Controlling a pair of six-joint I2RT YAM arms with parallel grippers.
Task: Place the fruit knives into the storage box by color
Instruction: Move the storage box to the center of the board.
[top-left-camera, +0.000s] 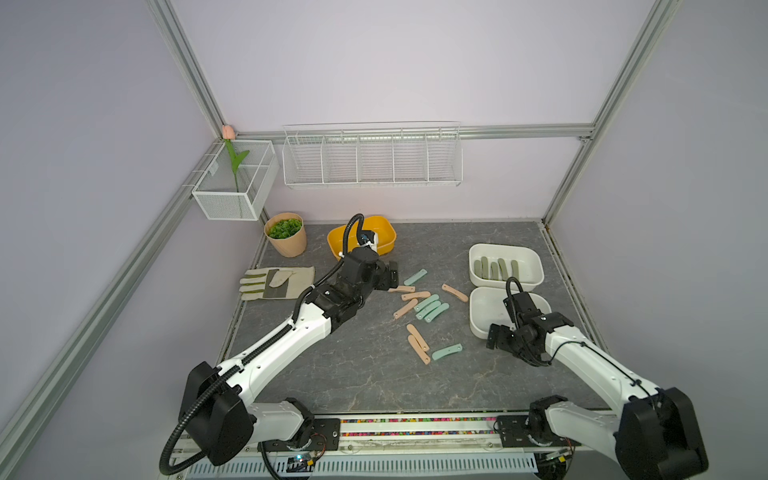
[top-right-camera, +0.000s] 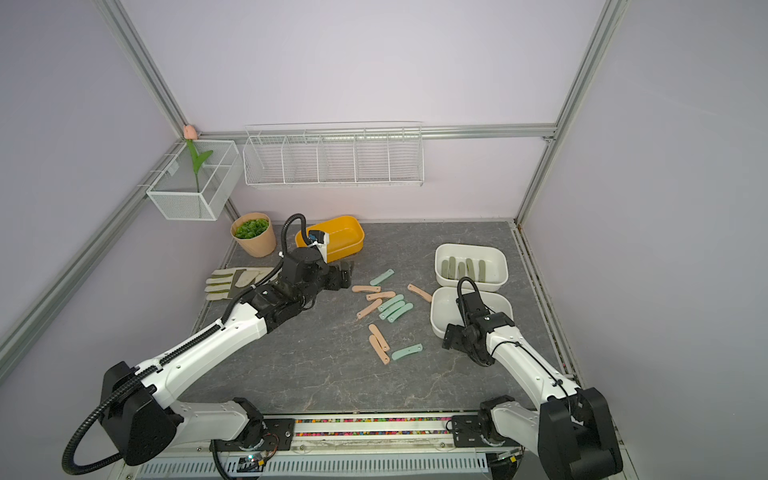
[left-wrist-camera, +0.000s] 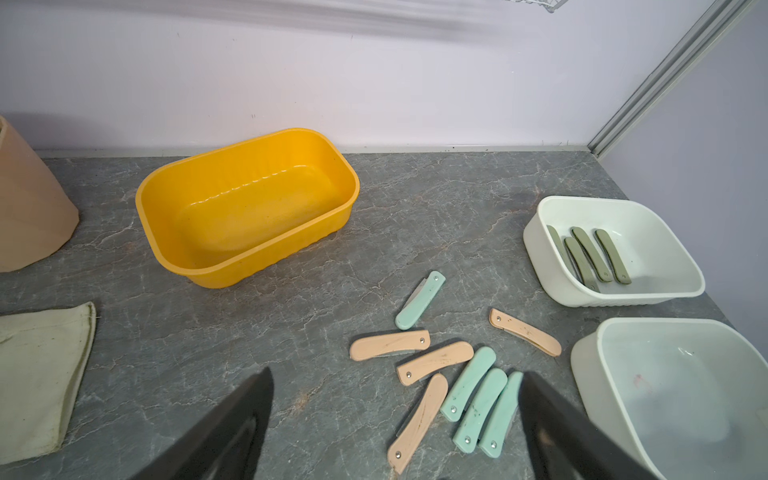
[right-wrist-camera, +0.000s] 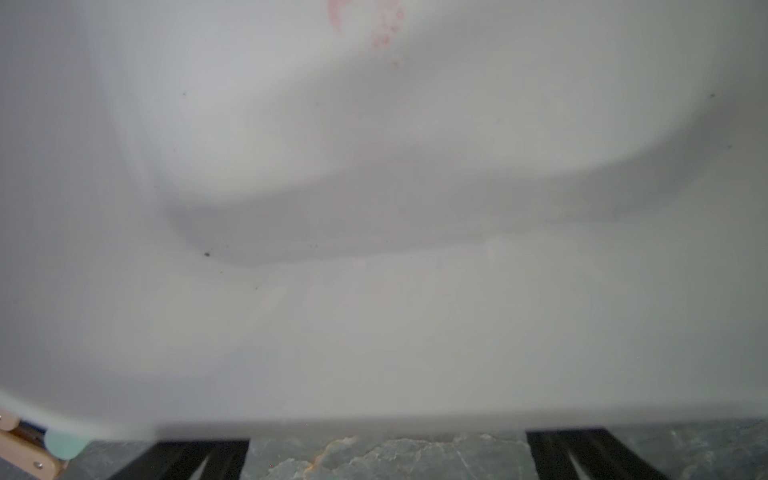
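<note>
1. Closest to me, the right gripper (right-wrist-camera: 390, 451) sits low over the table (top-left-camera: 353, 374). Its jaws are spread wide with only bare stone between them. It noses up to the outer wall of the near white bin (top-left-camera: 478, 324).
2. Off to its left, well apart from it, two pink knives (top-left-camera: 419, 350) lie side by side. A mint knife (top-left-camera: 446, 351) lies just beside them.
3. Farther in, mid-table, is the loose heap (top-left-camera: 431, 308): three mint ones in a touching row, with pink ones fanned around it.
4. The left gripper (top-left-camera: 390, 275) hangs at the heap's far-left edge, jaws wide apart and gripping nothing. One pink knife (top-left-camera: 401, 289) lies well below its fingertips; they do not touch.
5. Beyond, on the right, the far white bin (top-left-camera: 523, 257) holds five olive knives (top-left-camera: 501, 268), well apart from both grippers.
6. Farthest back, by the wall, the yellow bin (top-left-camera: 384, 237) stands just behind the left gripper.
</note>
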